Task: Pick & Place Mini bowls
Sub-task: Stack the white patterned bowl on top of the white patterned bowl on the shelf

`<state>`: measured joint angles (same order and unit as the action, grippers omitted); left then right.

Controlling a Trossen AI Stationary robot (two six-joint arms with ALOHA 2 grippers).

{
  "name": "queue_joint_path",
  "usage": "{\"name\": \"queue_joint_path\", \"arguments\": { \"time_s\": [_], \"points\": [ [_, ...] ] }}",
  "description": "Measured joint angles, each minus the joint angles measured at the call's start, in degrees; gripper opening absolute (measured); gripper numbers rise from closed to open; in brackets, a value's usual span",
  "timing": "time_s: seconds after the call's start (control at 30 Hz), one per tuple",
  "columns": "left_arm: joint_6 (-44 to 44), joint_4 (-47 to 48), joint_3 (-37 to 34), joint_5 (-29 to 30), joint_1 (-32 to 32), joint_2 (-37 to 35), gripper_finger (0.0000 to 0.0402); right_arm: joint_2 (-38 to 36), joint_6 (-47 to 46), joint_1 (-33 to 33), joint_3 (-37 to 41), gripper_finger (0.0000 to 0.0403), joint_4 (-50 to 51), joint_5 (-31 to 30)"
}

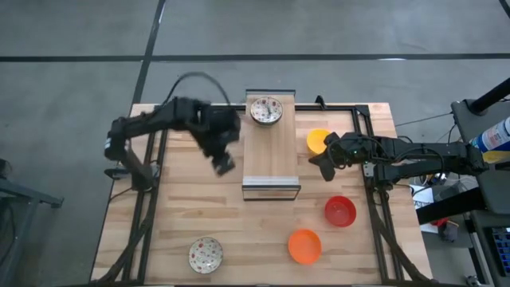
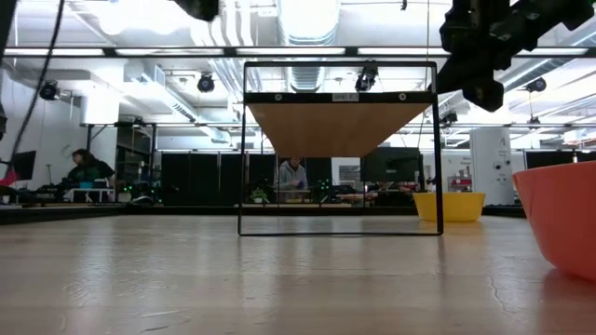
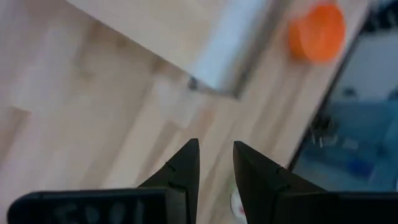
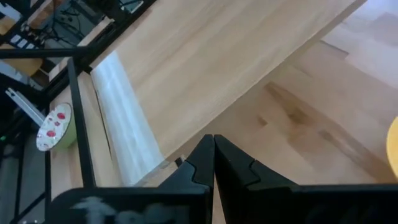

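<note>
The yellow bowl [image 1: 317, 140] sits just beside the right end effector [image 1: 324, 167], on the far side of it, between the wooden board [image 1: 268, 155] and the dark frame rail [image 1: 368, 143] on the desk [image 1: 183, 207]; in the low view this bowl [image 2: 449, 206] stands far off past the raised board [image 2: 340, 126]; 1 speckled white bowl [image 1: 265, 111] rests on the board's far end, well apart from both end effectors; the red bowl [image 1: 340, 211] and the orange bowl [image 1: 304, 245] lie on the near right of the desk, near each other and apart; a 2nd speckled white bowl [image 1: 205, 254] lies at the near left, well apart from the rest.

The right end effector [image 4: 214, 149] hangs above the desk beside the board's right edge with its fingers pressed together and nothing between them; the left end effector [image 1: 224, 163] hangs over bare desk just left of the board; its fingers [image 3: 186, 163] stand a narrow gap apart and hold nothing, and the orange bowl [image 3: 316, 32] shows beyond the board's corner in the left wrist view.

Open desk lies between the board's near end and the near bowls; the board's middle and near part are bare.
</note>
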<state>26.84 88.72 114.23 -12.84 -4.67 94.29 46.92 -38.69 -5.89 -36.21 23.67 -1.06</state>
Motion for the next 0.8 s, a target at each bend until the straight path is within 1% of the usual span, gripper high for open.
{"name": "queue_joint_path", "arguments": {
  "time_s": [0.1,0.27,0.33,0.4,0.53,0.6,0.7,0.77,0.8],
  "points": [
    [2.82,-0.85,-5.75,1.34,6.1,-2.75,0.009,0.0,0.71,0.0,0.0,0.0009,0.34,1.06],
    [12.61,-1.56,-16.65,1.29,13.9,-5.69,0.009,0.04,2.86,0.0,0.0,0.0009,0.37,2.22],
    [13.69,-3.88,-20.53,-0.38,16.75,-5.79,0.009,0.09,2.9,0.0,0.0,0.0009,0.37,2.24],
    [14.22,-7.22,-23.85,-0.69,20.14,-5.98,0.009,0.09,2.87,0.0,0.0,0.0009,0.34,2.45],
    [14.5,-10.11,-28.53,-2.34,26.0,-6.15,0.009,0.09,1.29,0.0,0.0,0.0009,0.37,2.64],
    [14.73,-10.18,-30.5,-0.88,27.97,-6.25,0.009,0.09,-0.47,0.0,0.0,0.0009,0.35,2.64],
    [13.76,-11.43,-33.01,5.72,31.07,-6.3,0.009,0.11,-1.65,0.0,0.0,0.0009,0.37,2.62],
    [13.8,-15.42,-34.87,7.16,32.44,-6.3,0.009,0.11,-1.64,0.0,0.0,0.0009,0.37,2.62],
    [14.27,-17.8,-36.0,6.94,32.83,-6.3,0.009,0.11,-1.71,0.0,0.0,0.0009,0.37,2.62]
  ]
}}
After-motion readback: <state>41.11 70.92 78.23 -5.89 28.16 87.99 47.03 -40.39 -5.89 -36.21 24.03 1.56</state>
